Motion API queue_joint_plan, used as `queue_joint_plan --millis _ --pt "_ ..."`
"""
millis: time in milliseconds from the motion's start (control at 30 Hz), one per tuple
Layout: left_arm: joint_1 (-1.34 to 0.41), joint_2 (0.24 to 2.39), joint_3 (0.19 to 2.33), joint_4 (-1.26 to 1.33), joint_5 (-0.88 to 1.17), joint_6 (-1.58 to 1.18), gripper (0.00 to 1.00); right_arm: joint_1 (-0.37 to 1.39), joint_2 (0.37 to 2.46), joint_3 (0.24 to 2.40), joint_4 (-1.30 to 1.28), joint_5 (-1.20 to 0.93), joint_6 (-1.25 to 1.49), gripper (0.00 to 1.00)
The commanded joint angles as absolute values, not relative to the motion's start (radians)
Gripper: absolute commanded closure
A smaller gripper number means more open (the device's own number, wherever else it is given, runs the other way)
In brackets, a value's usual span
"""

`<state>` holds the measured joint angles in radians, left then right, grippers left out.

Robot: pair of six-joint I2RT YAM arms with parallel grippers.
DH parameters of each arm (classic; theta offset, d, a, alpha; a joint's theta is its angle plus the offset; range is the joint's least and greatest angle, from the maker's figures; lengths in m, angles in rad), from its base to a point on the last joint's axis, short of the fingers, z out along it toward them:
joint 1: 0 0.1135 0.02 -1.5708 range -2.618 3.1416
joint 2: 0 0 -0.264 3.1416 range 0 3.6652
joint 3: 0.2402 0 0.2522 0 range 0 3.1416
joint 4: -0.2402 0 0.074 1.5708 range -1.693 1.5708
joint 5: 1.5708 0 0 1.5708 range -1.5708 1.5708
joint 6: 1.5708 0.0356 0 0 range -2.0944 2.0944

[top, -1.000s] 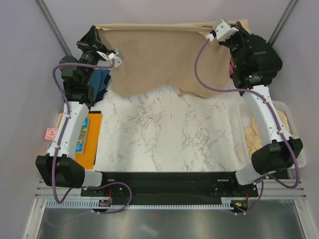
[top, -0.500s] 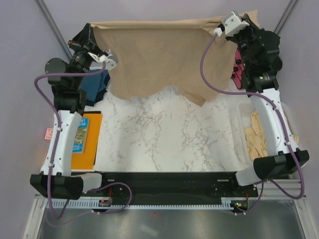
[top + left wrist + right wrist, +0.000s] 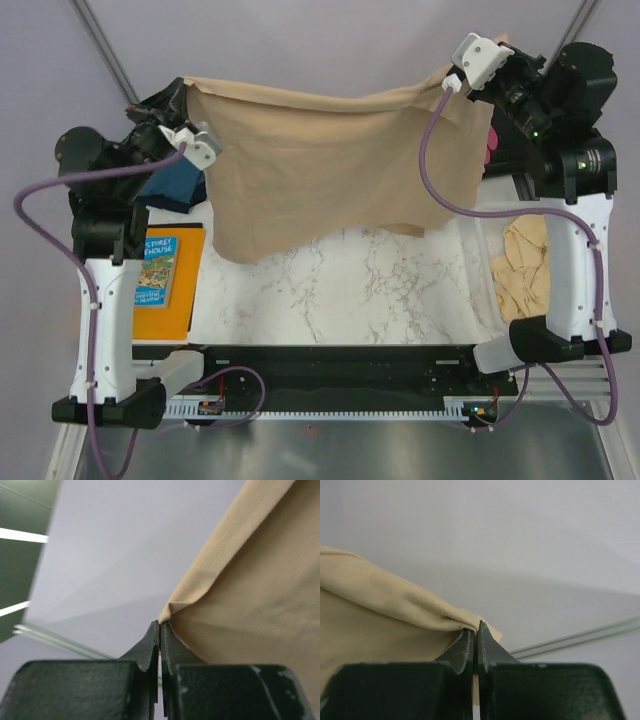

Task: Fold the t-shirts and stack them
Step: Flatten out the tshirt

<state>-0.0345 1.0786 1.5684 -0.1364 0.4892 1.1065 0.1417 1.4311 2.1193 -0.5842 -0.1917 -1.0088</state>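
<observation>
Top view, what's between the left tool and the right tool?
The tan t-shirt fills that stretch, hanging from its top edge with one corner pinched in the left tool and the other in the right tool; the top view shows it.

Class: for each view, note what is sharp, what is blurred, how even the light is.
Top view: even light, tan shirt sharp. Left wrist view: left pincer blurred at its base, wall soft. Right wrist view: right pincer likewise, folds clear.

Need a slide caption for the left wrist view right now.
Left gripper shut on a corner of the tan t-shirt, cloth spreading away to the right.
</observation>
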Motion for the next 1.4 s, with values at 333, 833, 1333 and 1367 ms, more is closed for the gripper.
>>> queue_joint_plan --millis 333,833,1333,1367 --pt "-0.003 1.719 2.001 -0.169 0.379 1.223 0.98 0.117 1.897 2.327 -0.337 -0.032 -1.106 1.0" --pt "-0.008 1.588 1.866 0.513 0.255 1.167 0.98 0.052 1.702 2.179 0.003 -0.061 -1.098 1.0" --pt "-0.057 1.095 0.559 0.158 0.492 1.244 0.98 0.103 1.362 1.088 -0.55 -0.322 -1.035 1.0" --pt "-0.063 1.051 0.51 0.128 0.509 1.267 0.98 0.11 1.355 1.06 -0.573 -0.33 -1.045 1.0"
